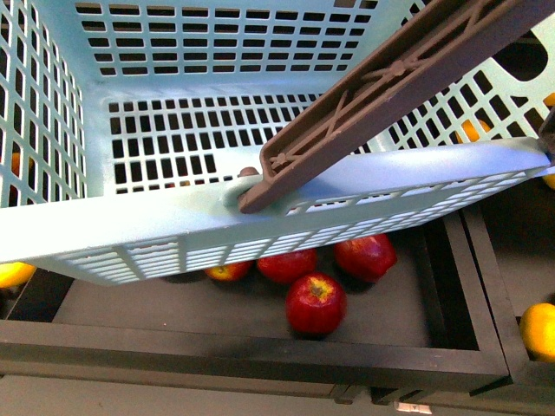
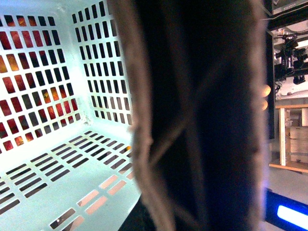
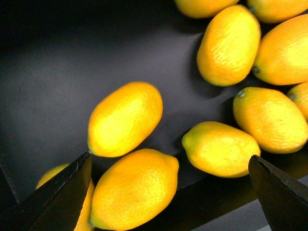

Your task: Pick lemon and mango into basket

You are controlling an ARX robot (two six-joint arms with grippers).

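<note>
I'm only getting a blurry handle (image 2: 202, 120) filling the left pincer's camera, with the basket (image 2: 48, 202) spreading out beyond it, so I can't tell its grip. My right pincer (image 3: 169, 157) is hovering spread wide, and a lemon (image 3: 132, 190) is lying between its fingertips.

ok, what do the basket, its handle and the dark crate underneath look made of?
Basket: pale teal moulded plastic, slight sheen, slotted walls. Handle: brown-grey plastic, matte, moulded ribs. Crate: dark matte square-edged boards, probably painted wood; can't confirm.
</note>
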